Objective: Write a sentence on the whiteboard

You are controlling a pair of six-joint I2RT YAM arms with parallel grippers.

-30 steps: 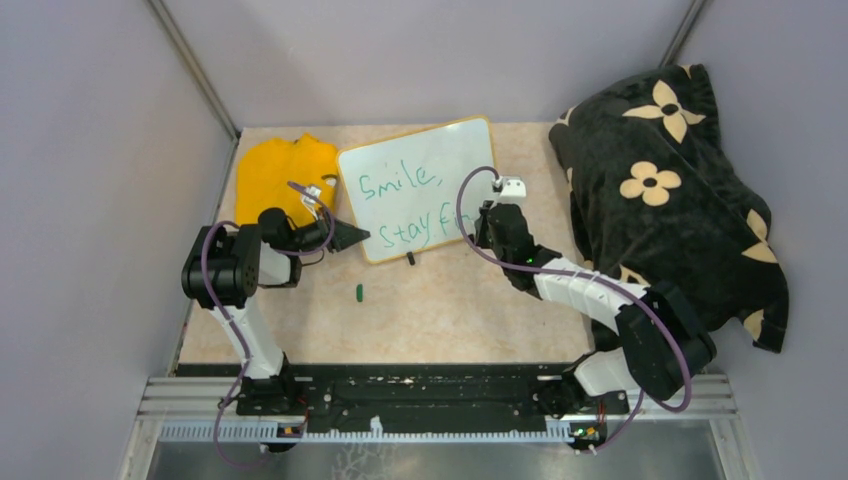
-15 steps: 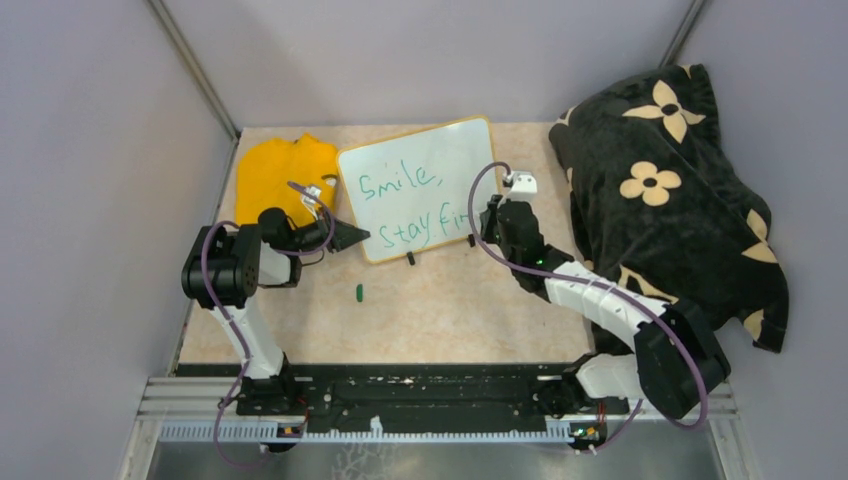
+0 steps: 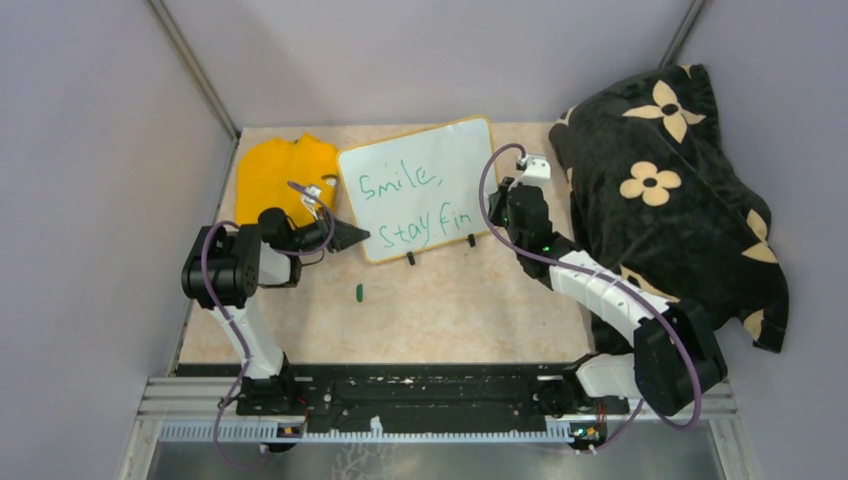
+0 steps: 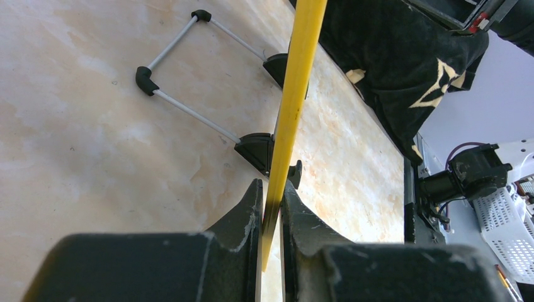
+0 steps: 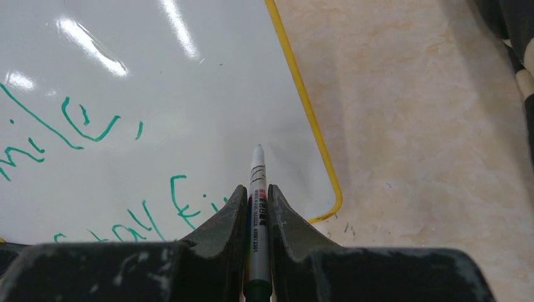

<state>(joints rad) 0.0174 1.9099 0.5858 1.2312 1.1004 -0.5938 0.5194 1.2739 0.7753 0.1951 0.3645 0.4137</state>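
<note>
Nearest on the bench (image 3: 450,310), a small green bit (image 3: 359,292) lies alone. Beyond it, the left hand (image 4: 272,189) pinches the frame of the whiteboard (image 3: 455,150), which stands propped mid-bench. The right hand (image 5: 256,192) grips a marker (image 5: 257,165), tip aimed at the board's lower right corner beside the green sentence (image 3: 400,184), "Smile, Stay fin". Farther back lies a yellow cloth (image 3: 275,175).

the whiteboard (image 3: 455,150), glossy white with a thin yellowish frame and rounded corners, stands propped on two black clip feet (image 3: 410,258) near the back of the bench (image 3: 450,300), slightly askew. the sentence (image 3: 400,184), green handwriting in two lines, reads "smile, stay fin".
</note>
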